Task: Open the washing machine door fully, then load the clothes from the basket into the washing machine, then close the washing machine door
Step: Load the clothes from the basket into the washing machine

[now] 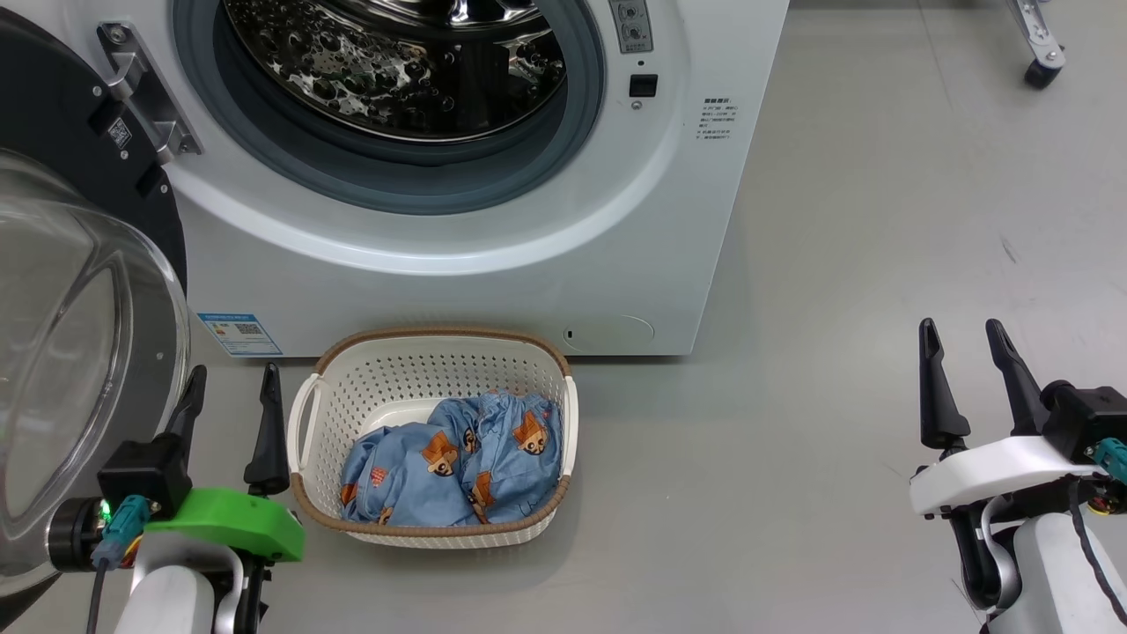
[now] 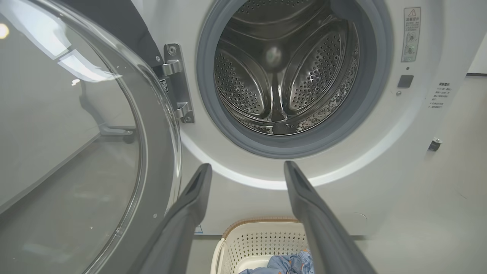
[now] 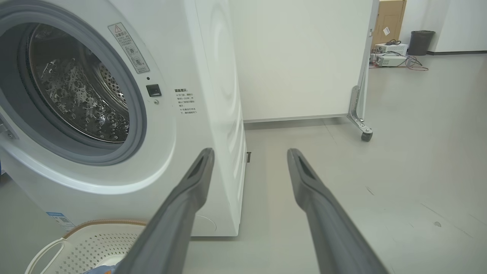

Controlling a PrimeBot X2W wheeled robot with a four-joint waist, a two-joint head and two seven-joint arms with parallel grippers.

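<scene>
The left gripper (image 1: 234, 370) and right gripper (image 1: 961, 326) both stand jaws wide, holding nothing, above the grey floor (image 1: 836, 264), where the clothes (image 1: 458, 458) lie in the basket (image 1: 440, 335) just before the washing machine (image 1: 616, 264), its door (image 1: 79, 352) swung open close beside, perhaps touching, the left wrist, with a wheeled white partition (image 3: 304, 57) beyond.

We lose the washing machine (image 1: 493, 291) above mid-drum at the head view's top edge. The washing machine door (image 1: 79, 335) runs off the left edge, so we can't trace its full rim. Print on the blue label (image 1: 239, 333) and the side notice (image 1: 718, 119) is too small for us to read. The clothes (image 1: 458, 458) are bunched in one heap. We can't count the pieces, and they cover much of the basket (image 1: 440, 335) floor. In the left wrist view the basket is cut by the bottom edge and partly behind the right pincer. The wheeled leg (image 1: 1042, 44) at top right is cut off, but the right wrist view shows it belongs to the white partition.
</scene>
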